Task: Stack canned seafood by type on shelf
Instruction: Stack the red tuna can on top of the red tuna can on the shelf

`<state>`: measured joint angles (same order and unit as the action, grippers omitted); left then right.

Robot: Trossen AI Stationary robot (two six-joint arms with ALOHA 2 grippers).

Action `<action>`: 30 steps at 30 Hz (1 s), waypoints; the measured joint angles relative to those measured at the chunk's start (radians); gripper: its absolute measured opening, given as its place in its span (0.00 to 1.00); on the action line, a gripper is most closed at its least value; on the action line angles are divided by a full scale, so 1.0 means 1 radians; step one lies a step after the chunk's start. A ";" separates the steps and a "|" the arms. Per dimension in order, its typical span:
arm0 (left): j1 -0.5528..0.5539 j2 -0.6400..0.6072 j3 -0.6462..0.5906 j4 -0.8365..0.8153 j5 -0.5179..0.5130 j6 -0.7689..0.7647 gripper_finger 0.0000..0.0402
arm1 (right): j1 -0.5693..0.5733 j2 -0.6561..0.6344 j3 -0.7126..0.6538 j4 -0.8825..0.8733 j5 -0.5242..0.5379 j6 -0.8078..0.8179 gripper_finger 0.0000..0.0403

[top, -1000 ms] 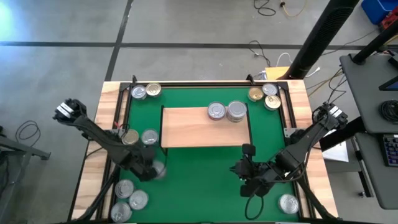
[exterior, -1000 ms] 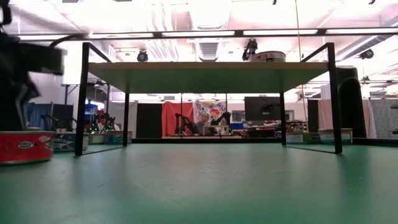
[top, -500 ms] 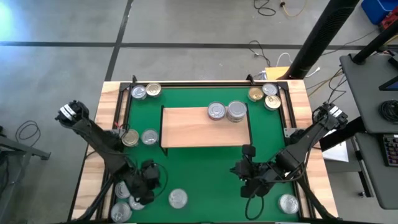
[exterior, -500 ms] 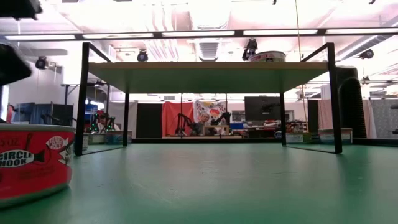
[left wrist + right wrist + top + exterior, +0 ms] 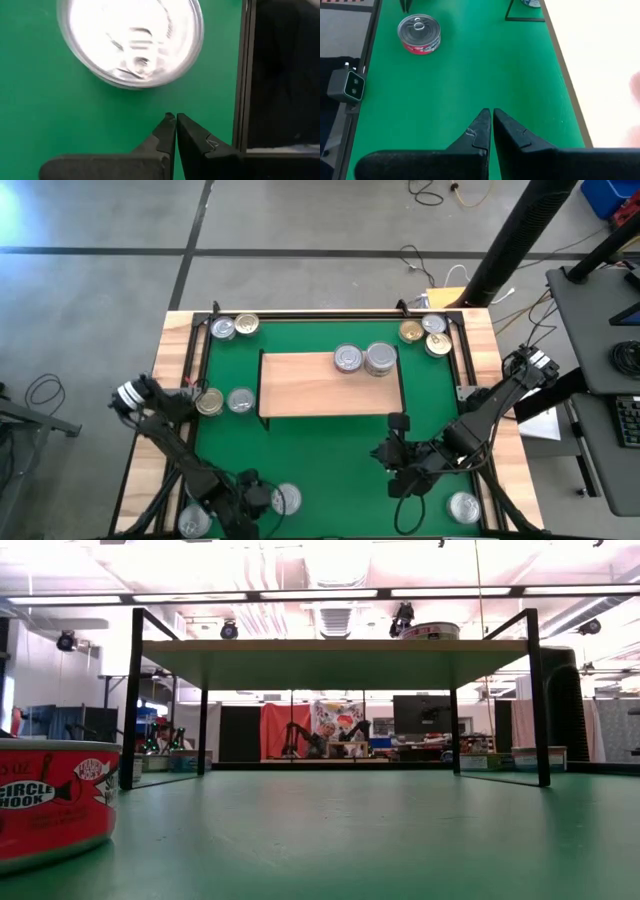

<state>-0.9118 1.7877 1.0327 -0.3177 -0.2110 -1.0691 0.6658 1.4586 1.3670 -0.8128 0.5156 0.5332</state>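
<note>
Left gripper (image 5: 262, 502) sits low at the near edge of the mat (image 5: 330, 450), mostly lost under its own arm in the high view. Left wrist view settles it: fingers (image 5: 167, 131) pressed together, holding nothing, a silver tin (image 5: 131, 41) lying on the mat just ahead of the tips, not touching. Same tin (image 5: 286, 499) shows just right of the gripper from above. A black frame rail (image 5: 244, 75) runs close beside it.

Low view: a red-label tin (image 5: 52, 802) is cut off at the frame edge, lid not visible; can't confirm it is that same tin.

Right gripper (image 5: 392, 452) hovers over the mat in front of the shelf's (image 5: 300, 390) right front leg, arm folded in from the right. Fingers (image 5: 481, 131) closed, empty.

Tins: 2 on the shelf, 1 silver (image 5: 347, 359) and 1 stack (image 5: 380, 359) beside it; stack height hard to read from above. Low view shows only 1 tin (image 5: 430, 631) on top, the rest hidden by the board.

Off shelf:
- 2 at far left corner (image 5: 233, 327)
- 3 at far right corner (image 5: 426, 333)
- 2 left of the shelf (image 5: 225, 401), 1 gold, 1 silver
- cluster at near left (image 5: 195, 520), partly covered by the left arm, count unclear
- 1 at near right (image 5: 463, 506)

Open room: left half of the shelf bare, mat centre in front of it clear, space under the shelf open.
</note>
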 joint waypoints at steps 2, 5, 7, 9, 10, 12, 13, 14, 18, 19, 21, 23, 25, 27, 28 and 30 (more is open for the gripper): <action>-0.004 0.042 0.036 0.002 0.016 0.002 0.00 | 0.002 0.000 0.000 -0.002 0.000 0.006 0.03; 0.001 0.085 0.074 0.014 0.015 0.023 0.00 | 0.002 0.000 -0.002 -0.002 0.000 0.007 0.03; 0.009 0.102 0.090 0.021 0.015 0.048 0.00 | 0.002 0.000 -0.005 -0.001 0.000 0.007 0.03; 0.023 0.109 0.092 0.019 0.015 0.073 0.00 | 0.002 0.000 -0.011 0.001 0.000 0.009 0.03; 0.035 0.110 0.089 0.015 0.015 0.088 0.00 | 0.002 0.000 -0.016 0.001 0.000 0.016 0.03; 0.063 0.110 0.079 -0.003 0.009 0.123 0.00 | 0.002 0.000 -0.030 0.004 -0.001 0.049 0.03; 0.078 0.108 0.076 -0.012 0.006 0.140 0.00 | 0.002 0.000 -0.039 0.006 -0.006 0.063 0.03; 0.091 0.106 0.071 -0.027 -0.033 0.163 0.00 | 0.002 0.000 -0.054 0.017 -0.024 0.080 0.03; 0.152 0.104 0.050 -0.025 -0.138 0.221 0.00 | 0.002 0.012 -0.128 0.127 -0.149 0.087 0.03; 0.160 0.104 0.049 -0.026 -0.207 0.232 0.00 | 0.002 0.020 -0.144 0.164 -0.175 0.077 0.03; 0.181 0.109 0.041 -0.039 -0.286 0.244 0.00 | 0.002 0.046 -0.170 0.224 -0.201 0.051 0.03; 0.197 0.111 0.041 -0.022 -0.358 0.252 0.00 | 0.001 0.076 -0.183 0.291 -0.205 0.034 0.03; 0.207 0.107 0.042 -0.009 -0.399 0.255 0.00 | -0.004 0.112 -0.187 0.317 -0.201 0.027 0.03; 0.210 0.108 0.039 -0.017 -0.404 0.256 0.00 | -0.013 0.149 -0.188 0.326 -0.201 0.017 0.03; 0.210 0.108 0.038 -0.022 -0.407 0.255 0.00 | -0.018 0.168 -0.188 0.326 -0.198 0.010 0.03; 0.204 0.108 0.038 -0.016 -0.411 0.249 0.00 | -0.024 0.202 -0.188 0.325 -0.151 -0.004 0.03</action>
<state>-0.7077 1.8957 1.0702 -0.3337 -0.6215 -0.8202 0.6421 1.6603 1.1790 -0.4879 0.3643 0.5290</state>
